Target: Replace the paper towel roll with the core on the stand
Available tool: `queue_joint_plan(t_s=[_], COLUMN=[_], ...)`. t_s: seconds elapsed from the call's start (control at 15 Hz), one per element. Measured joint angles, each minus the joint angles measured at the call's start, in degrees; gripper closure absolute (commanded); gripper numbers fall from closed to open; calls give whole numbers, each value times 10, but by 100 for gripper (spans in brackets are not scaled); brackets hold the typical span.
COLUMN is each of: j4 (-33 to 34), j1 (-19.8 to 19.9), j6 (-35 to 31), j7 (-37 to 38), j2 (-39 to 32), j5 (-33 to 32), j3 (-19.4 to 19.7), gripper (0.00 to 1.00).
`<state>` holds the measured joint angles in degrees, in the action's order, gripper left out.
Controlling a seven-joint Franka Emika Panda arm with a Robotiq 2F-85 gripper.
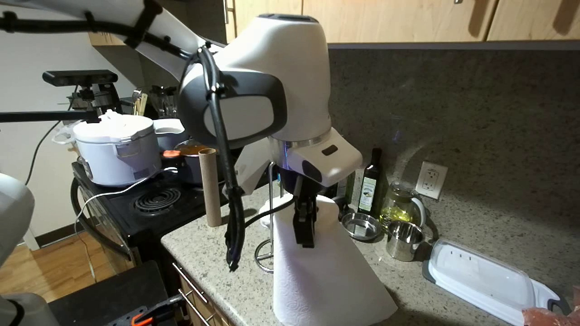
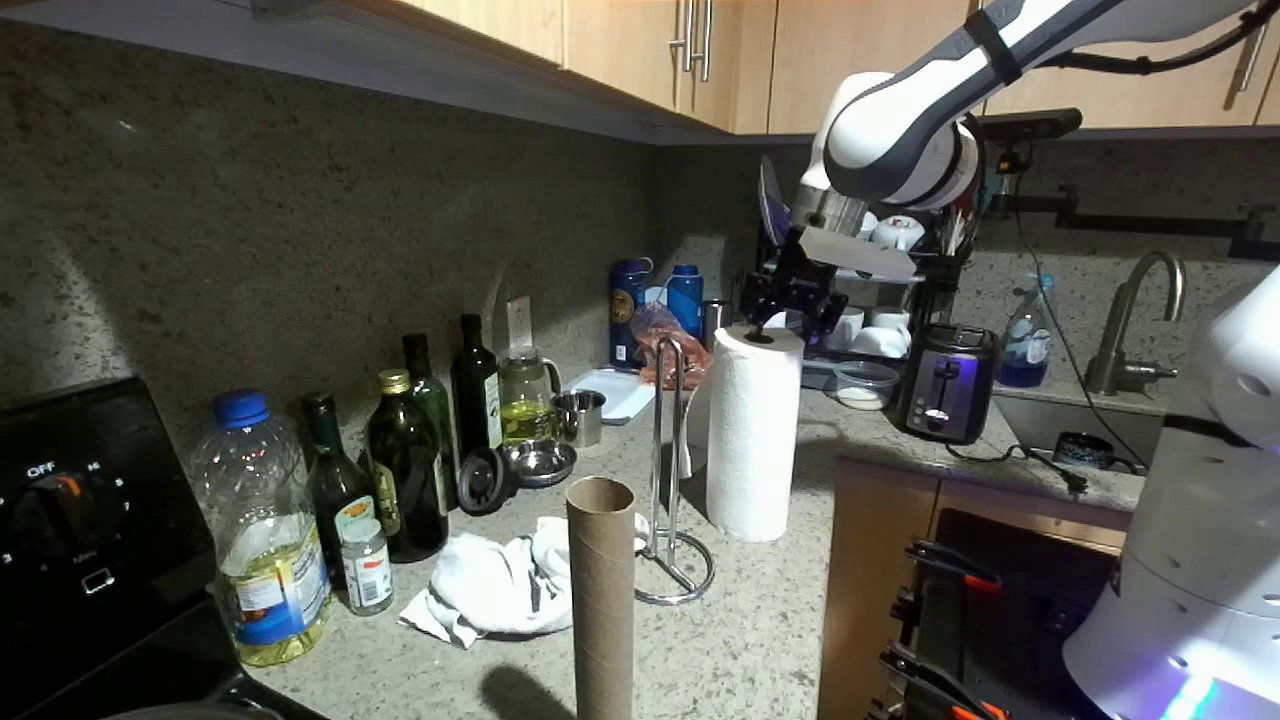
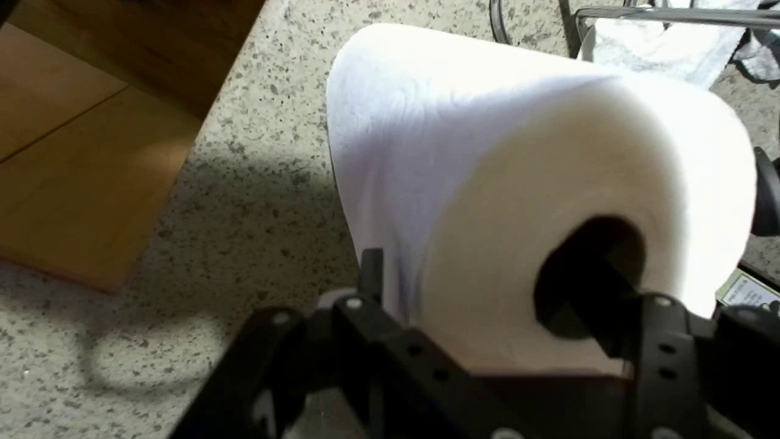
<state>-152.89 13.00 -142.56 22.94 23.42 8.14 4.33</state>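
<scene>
Paper towel roll (image 2: 755,440) stands upright on the speckled counter (image 2: 750,610), which spreads across both exterior views. Above, the robot arm (image 1: 294,68) bends down towards the roll. In an exterior view the black stove (image 1: 186,199) lies on the left, with a white pot (image 1: 120,158) on it. Next in size is the roll, fat and white, a loose sheet flaring from its side; in both exterior views it is to the right of the stand (image 2: 658,450). Over its top hangs the gripper (image 2: 790,330), its fingers spread wide: one dips into the roll's hollow centre, the other is outside, to the left in the wrist view, with the roll's wall between the two. It is clamped on nothing; whether a finger touches the paper I cannot tell. The toaster (image 2: 945,400) stands far and right of the roll in an exterior view. The stand, slim and metal, has its rod bare and its ring base flat on the counter, near the roll. The core (image 2: 602,600), a brown tube, is upright on the counter to the left of the stand in both exterior views. In an exterior view a crumpled white cloth (image 2: 500,590) lies left of the stand, and dark bottles (image 2: 405,470) stand to its left and beyond. Smaller are a steel bowl (image 2: 540,474) and, just beyond it, a steel cup (image 2: 580,418).
</scene>
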Motion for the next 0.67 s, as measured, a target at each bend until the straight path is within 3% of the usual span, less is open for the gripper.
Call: queue_joint_plan(t_s=[0.67], j4=[0], j1=[0], j6=[0], j7=[0], j2=[55], j5=[-11], j3=[-25], gripper=[0])
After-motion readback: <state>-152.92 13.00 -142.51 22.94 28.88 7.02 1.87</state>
